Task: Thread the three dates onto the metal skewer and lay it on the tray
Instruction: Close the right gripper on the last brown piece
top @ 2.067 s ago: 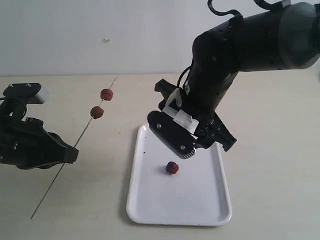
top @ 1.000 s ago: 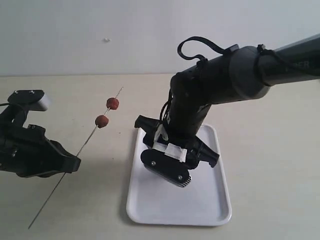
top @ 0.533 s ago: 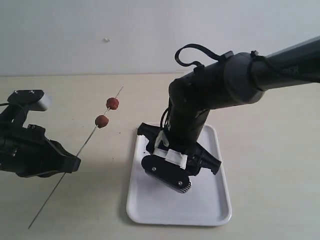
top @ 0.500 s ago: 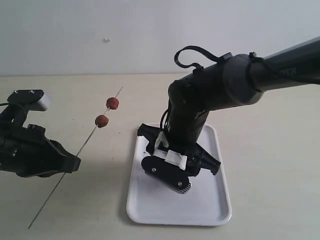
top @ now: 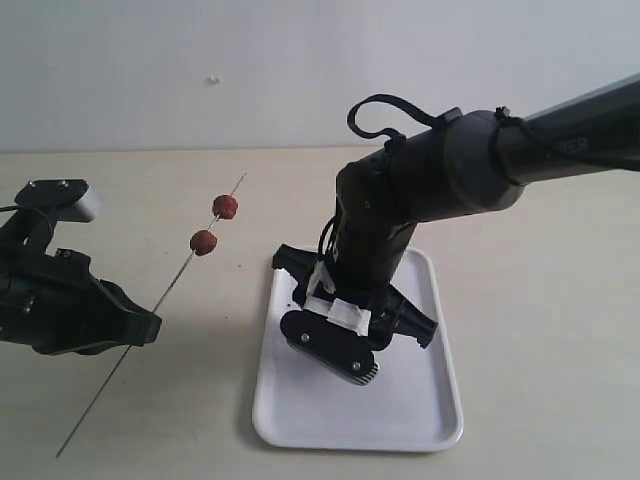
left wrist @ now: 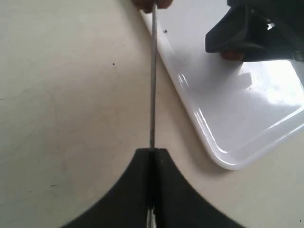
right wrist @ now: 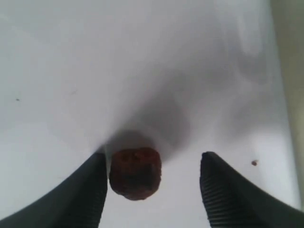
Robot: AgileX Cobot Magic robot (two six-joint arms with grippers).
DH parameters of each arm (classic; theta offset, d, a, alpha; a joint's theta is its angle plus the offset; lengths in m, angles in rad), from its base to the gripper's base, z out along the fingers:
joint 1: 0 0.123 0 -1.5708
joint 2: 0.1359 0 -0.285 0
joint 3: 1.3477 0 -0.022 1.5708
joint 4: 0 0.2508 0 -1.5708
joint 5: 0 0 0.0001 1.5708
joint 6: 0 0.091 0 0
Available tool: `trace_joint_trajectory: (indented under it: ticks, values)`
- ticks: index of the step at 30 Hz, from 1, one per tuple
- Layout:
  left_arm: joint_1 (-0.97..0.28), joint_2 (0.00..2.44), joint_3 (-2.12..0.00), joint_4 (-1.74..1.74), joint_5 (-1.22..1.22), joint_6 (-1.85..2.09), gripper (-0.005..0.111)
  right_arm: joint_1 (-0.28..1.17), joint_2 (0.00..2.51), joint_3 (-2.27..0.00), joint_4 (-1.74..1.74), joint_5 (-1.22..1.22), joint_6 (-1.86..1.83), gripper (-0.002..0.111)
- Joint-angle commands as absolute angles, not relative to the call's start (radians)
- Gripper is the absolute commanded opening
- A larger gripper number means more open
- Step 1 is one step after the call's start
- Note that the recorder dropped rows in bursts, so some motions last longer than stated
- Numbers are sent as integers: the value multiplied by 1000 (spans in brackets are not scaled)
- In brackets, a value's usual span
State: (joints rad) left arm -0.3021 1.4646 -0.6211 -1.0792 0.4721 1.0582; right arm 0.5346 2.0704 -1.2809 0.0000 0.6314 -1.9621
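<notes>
Two reddish-brown dates (top: 225,207) (top: 204,242) sit threaded on the thin metal skewer (top: 170,279), which slants above the table at the left. My left gripper (top: 138,326) is shut on the skewer (left wrist: 153,85) partway along it. The third date (right wrist: 135,173) lies on the white tray (top: 420,410). My right gripper (right wrist: 152,185) is down over the tray, open, its jaws on either side of that date; one finger (right wrist: 90,190) is right beside it, the other (right wrist: 223,187) stands apart. In the exterior view the right gripper (top: 335,345) hides this date.
The tray (left wrist: 247,118) lies just right of the skewer on a beige table (top: 560,260). A few tiny dark specks (right wrist: 254,163) mark the tray. A pale wall (top: 200,60) rises behind the table.
My right gripper has come down from above the tray to its surface, covering the loose date in the exterior view. The left gripper shifted slightly earlier, then held the skewer still.
</notes>
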Motion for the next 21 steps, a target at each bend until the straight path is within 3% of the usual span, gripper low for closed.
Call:
trace_joint_trajectory:
  ticks: [1,13,21]
  values:
    - [-298,1462,-617,-1083,476,1054,0,535,2074,-1284,-5,632,-1962,51]
    - [-298,1462,-617,-1083,476,1054,0,535,2074,-1284,0,640,-1962,40]
    - [-298,1462,-617,-1083,476,1055,0,535,2074,-1284,0,640,-1962,39]
